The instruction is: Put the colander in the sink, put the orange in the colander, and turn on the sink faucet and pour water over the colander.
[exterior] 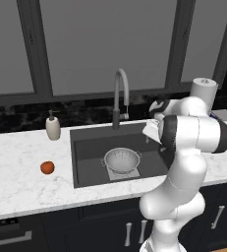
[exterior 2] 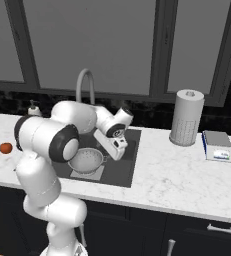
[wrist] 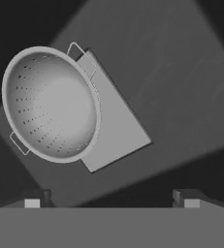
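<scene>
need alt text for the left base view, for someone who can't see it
A metal colander sits upright in the dark sink, on the light square at its bottom, below the gooseneck sink faucet. An orange lies on the marble counter left of the sink, a soap dispenser behind it, and the white arm rises at right.

White rounded arm segments, dark joint bands, 2 dark fingers (wrist: 36,199)

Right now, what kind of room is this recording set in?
A rendered kitchen: a sink set in a marble counter, a gooseneck sink faucet under windows, and a paper towel roll.
</scene>
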